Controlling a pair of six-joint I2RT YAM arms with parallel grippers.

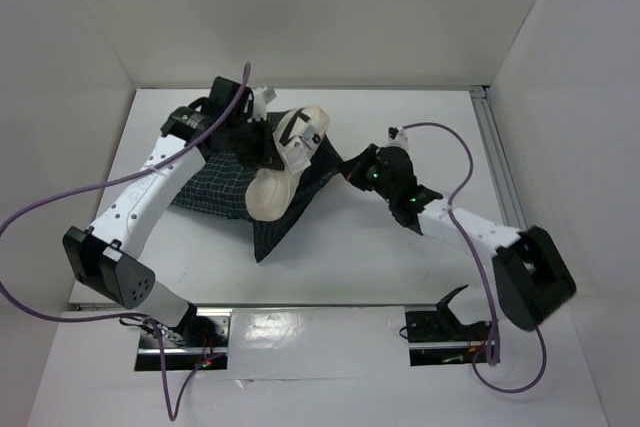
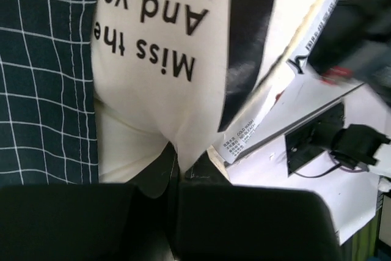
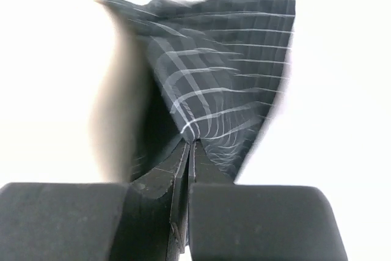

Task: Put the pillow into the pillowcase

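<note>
The cream pillow [image 1: 283, 172] with black lettering lies partly inside the dark checked pillowcase [image 1: 215, 192] at the table's middle left. In the left wrist view the pillow [image 2: 153, 90] fills the centre with the pillowcase [image 2: 43, 77] beside it on the left. My left gripper [image 1: 262, 137] is shut on a pinch of the pillow's cream fabric [image 2: 178, 154]. My right gripper [image 1: 352, 172] is shut on the pillowcase's right corner, and the checked cloth [image 3: 226, 77] fans up from the closed fingertips [image 3: 190, 145].
White walls stand close at the back and both sides. A metal rail [image 1: 500, 167] runs along the table's right edge. Purple cables [image 1: 60, 197] loop from both arms. The arm mounts [image 1: 440, 332] sit at the near edge.
</note>
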